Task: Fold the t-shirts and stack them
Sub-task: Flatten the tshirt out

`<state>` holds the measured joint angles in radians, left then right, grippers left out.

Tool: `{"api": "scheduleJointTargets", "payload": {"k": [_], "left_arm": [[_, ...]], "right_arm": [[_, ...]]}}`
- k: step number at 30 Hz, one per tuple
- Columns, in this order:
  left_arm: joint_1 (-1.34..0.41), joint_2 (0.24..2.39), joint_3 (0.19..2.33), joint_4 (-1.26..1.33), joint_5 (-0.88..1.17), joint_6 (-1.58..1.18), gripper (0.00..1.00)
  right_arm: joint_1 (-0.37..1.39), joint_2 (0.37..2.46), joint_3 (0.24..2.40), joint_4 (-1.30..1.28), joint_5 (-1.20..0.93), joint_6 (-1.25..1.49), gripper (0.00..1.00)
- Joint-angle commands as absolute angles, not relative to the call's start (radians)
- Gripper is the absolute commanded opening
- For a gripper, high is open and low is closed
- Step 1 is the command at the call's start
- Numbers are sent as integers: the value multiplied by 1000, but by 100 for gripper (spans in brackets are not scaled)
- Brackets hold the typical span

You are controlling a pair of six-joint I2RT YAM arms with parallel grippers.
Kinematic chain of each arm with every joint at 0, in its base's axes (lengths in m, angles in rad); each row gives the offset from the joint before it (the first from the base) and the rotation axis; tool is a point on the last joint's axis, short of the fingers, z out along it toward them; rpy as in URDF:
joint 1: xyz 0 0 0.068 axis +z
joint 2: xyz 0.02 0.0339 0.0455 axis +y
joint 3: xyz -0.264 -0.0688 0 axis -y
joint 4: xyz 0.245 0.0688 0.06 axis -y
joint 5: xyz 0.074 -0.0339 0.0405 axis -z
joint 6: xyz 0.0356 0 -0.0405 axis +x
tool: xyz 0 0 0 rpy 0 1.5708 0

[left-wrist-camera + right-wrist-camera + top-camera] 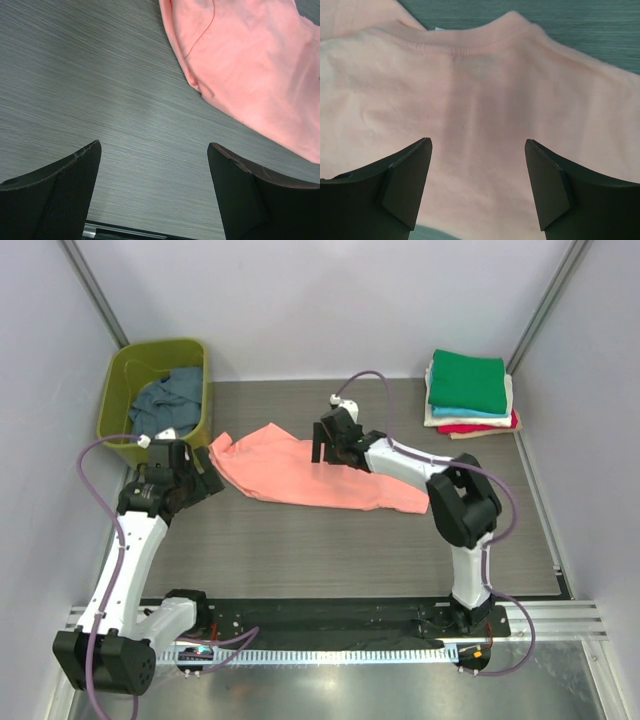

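- Over the salmon-pink t-shirt (290, 475), the right pincer (325, 452) points down at the cloth just below the ribbed collar (470, 37). Its jaws are spread wide and nothing is clamped between them. Whether its fingertips (410, 165) press the cloth cannot be told.
- At the shirt's left end, the left pincer (213, 483) stands equally wide and released. The left wrist view shows only bare worktop between its fingers (75, 170), with the shirt's edge near but apart from them.
- The salmon-pink t-shirt lies spread and slightly rumpled across the middle of the worktop, slanting from upper left to lower right.
- A slate-blue t-shirt (165, 400) sits crumpled inside an olive-green tub (207, 390) at the far left corner, just behind the left arm.
- At the far right corner, well apart from both pincers, is a folded stack with a green t-shirt (467, 378) on top. Teal (480, 412), cream (437, 415) and red (485, 427) layers show beneath it.
- The worktop (350, 550) is grey-brown with a fine wood grain running side to side.
- A black plate (330, 612) and a metal rail (560, 612) run along the near edge, where both arm bases are bolted. Purple cables (95, 495) loop beside the arms.
- Plain pale walls (300, 300) close the worktop in on three sides, with grey metal struts in the far corners.
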<state>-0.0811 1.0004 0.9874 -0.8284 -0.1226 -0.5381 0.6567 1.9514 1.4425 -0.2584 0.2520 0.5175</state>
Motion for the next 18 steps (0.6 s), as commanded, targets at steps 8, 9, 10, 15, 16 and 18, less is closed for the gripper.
{"api": "scheduleJointTargets", "payload": {"k": [8,9,10,15,16,18], "left_arm": [[-89,973,1000,-830,-129,-512,87],[-92,974,1000,-831,-132,-512,87],[-95,973,1003,-847,-135,-512,87],[-107,957,1043,-937,-136,-505,87],[-107,948,1046,-954,-150,-502,87],[-107,921,1020,-951,-207,-494,87]], "right_arm": [[652,2030,1548,-284,244,463,79],[643,2017,1539,-288,253,459,79],[637,2002,1526,-294,261,453,79],[575,1889,1416,-298,304,434,73],[548,1879,1404,-298,305,434,71],[519,1878,1391,-298,299,431,69]]}}
